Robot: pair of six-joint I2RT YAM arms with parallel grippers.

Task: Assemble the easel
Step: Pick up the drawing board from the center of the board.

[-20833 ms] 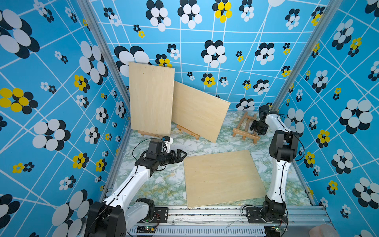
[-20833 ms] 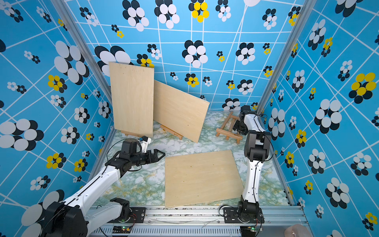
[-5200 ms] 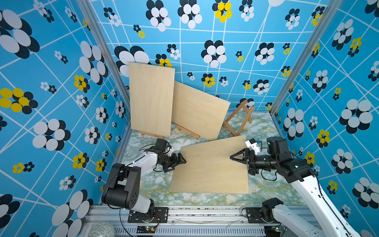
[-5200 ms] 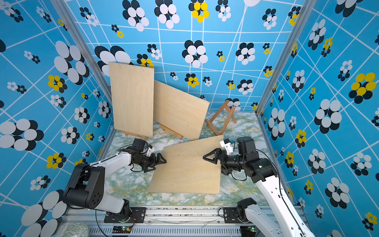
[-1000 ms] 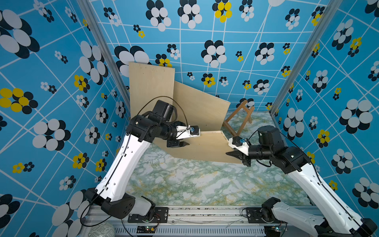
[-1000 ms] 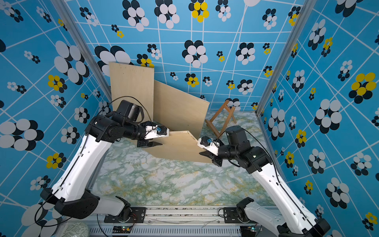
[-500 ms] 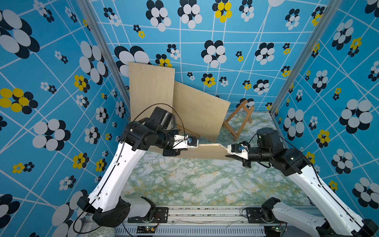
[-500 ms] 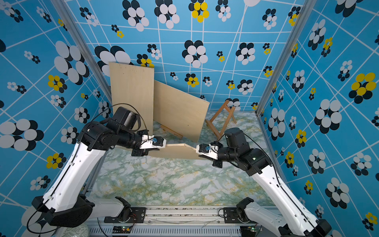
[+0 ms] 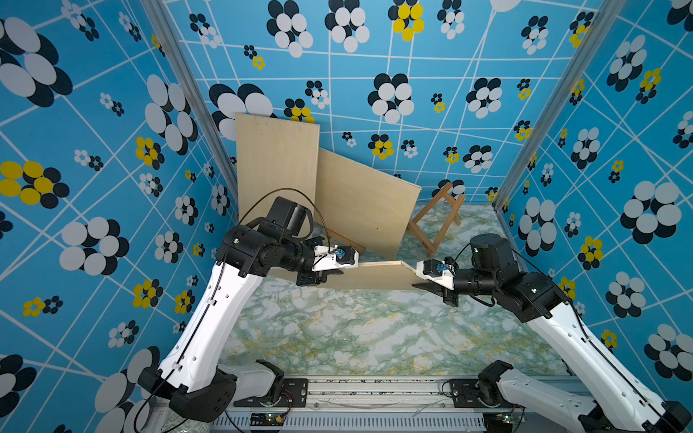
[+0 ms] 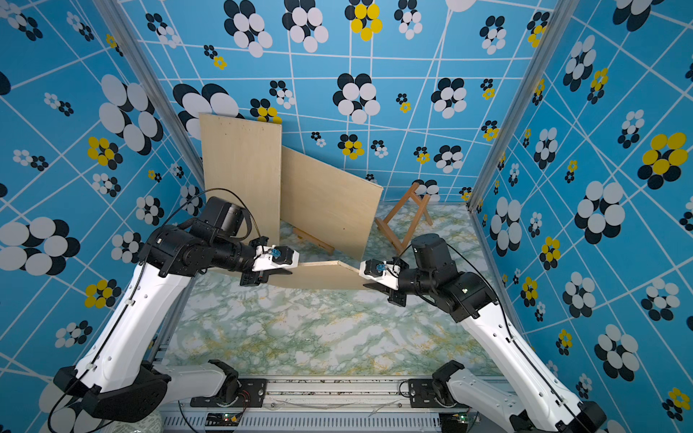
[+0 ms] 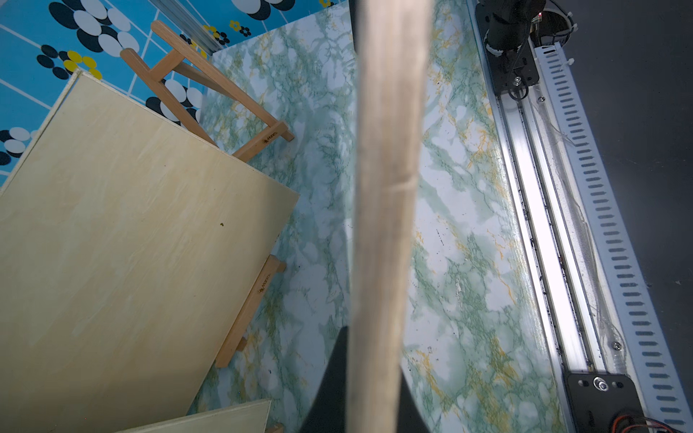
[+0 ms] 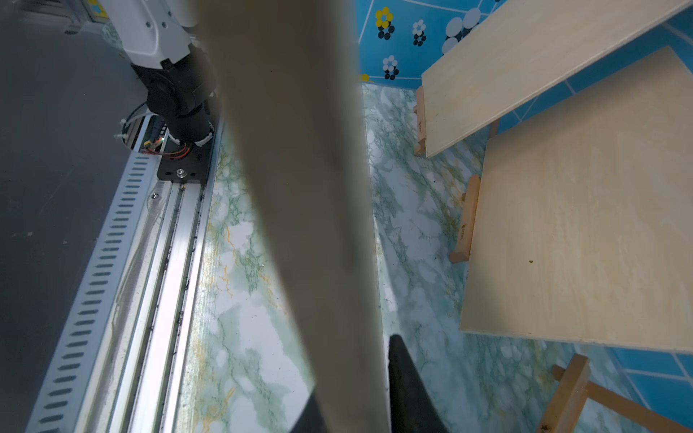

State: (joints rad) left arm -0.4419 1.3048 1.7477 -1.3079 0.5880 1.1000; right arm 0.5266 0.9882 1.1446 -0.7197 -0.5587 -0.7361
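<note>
Stereo pair high, wrist cameras close.
Both top views look down across the whole desk (image 9: 337,337); each wrist view hugs the board (image 11: 386,187) edge, desk beyond.

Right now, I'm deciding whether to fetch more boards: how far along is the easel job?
Done: the tall board and the tilted board stand on easels at the back. In hand: the third board hangs above the table between the left gripper, clamped on one end, and the right gripper, whose grip I cannot confirm. Left: setting it on the empty easel.
</note>
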